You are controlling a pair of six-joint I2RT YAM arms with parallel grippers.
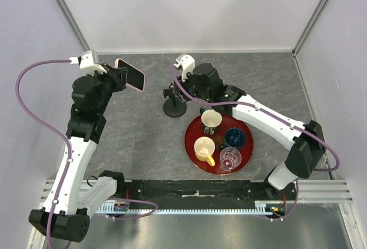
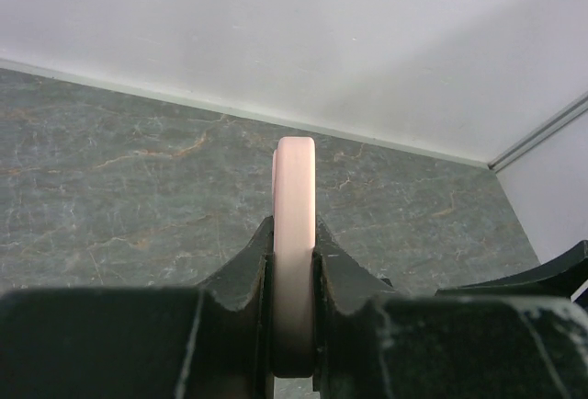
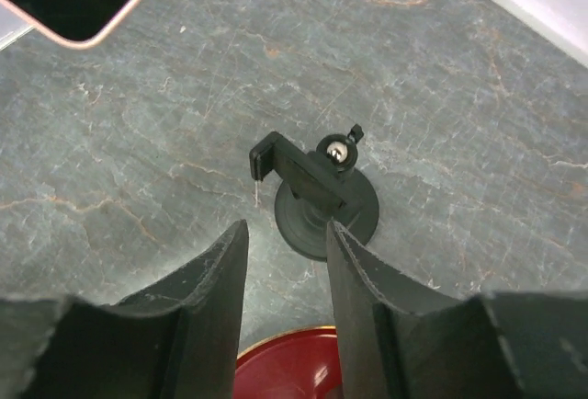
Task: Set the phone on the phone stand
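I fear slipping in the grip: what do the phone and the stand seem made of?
The phone has a smooth black screen, likely glass, and a pale pink rim with a dull, even look, perhaps silicone or matte plastic. The stand is matte black, probably plastic; a small bright screw head on it looks metal.

The grey marbled tabletop (image 1: 137,140) carries the black phone stand (image 1: 174,107) near the frame's middle, with a round red tray (image 1: 188,140) just beside it, toward the lower right.
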